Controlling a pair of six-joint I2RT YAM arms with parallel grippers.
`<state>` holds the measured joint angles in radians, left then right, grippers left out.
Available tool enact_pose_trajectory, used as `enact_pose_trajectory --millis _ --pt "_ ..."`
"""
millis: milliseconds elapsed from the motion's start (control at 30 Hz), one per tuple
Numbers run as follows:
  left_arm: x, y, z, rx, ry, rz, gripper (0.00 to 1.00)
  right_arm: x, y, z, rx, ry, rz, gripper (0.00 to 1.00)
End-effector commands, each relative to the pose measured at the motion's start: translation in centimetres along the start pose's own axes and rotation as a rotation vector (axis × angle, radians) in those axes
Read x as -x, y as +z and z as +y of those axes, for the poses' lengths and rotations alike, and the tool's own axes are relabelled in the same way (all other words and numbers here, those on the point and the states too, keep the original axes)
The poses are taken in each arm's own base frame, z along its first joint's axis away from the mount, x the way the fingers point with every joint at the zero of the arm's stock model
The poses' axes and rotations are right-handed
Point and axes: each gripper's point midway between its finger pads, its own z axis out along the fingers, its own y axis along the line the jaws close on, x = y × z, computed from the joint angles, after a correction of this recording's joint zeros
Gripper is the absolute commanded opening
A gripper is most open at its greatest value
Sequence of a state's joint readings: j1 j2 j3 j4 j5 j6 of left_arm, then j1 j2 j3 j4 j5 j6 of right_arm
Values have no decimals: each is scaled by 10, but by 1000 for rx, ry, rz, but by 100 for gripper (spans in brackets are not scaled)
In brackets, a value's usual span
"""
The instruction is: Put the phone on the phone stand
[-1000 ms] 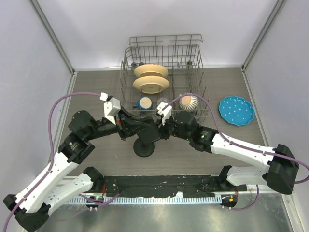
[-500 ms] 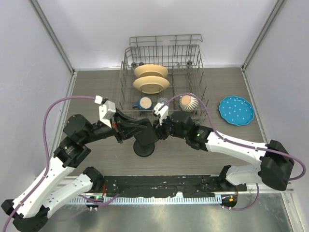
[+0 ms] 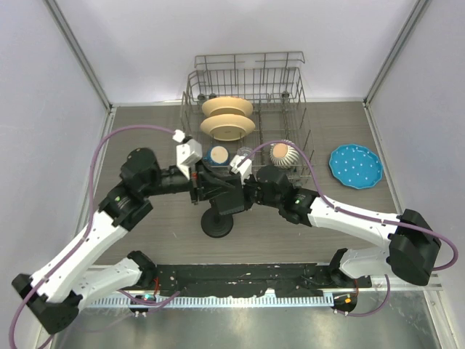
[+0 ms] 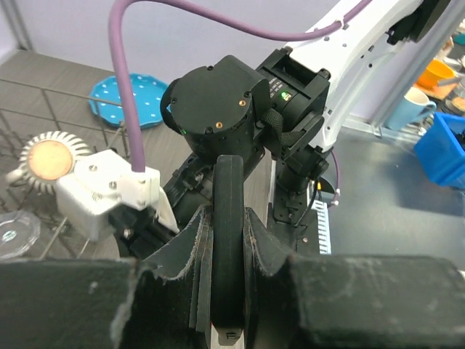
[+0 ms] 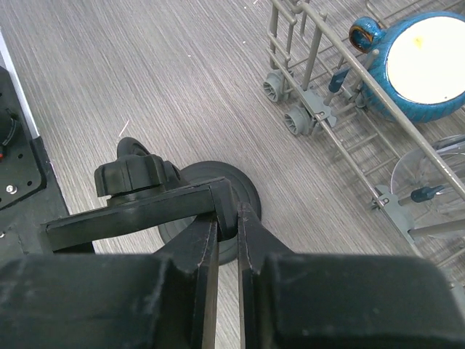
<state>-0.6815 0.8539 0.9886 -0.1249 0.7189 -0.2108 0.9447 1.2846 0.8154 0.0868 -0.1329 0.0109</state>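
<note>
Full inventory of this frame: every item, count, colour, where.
grey wire dish rack: 1, grey, back centre
round cream plates: 2, cream, rear of rack
glazed blue mug: 1, blue, rack front left
clear glass: 1, clear, beside the mug
ribbed white cup: 1, white, rack front right
blue dotted plate: 1, blue, table, right of rack
black disc-base phone stand: 1, black, table centre
thin black phone: 1, black, held edge-on
left claw: 1, black, shut on phone
right claw: 1, black, shut on stand head
</note>
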Motion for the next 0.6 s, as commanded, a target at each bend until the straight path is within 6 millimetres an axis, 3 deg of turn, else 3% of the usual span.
enact_pose_trajectory --millis 0,100,233,433,567 --pt "18 22 -17 -171 120 -29 0 34 -3 7 26 59 -96 1" --pt "1 35 -10 -173 198 -22 0 39 -5 10 40 115 -107 1" --pt "-21 37 -5 -182 271 1 0 47 -12 16 123 167 -117 1" --pt "-27 38 -7 -216 332 -30 0 41 -14 26 299 174 -73 1" --pt "-33 46 -3 -242 344 -19 0 41 -10 27 318 186 -40 1"
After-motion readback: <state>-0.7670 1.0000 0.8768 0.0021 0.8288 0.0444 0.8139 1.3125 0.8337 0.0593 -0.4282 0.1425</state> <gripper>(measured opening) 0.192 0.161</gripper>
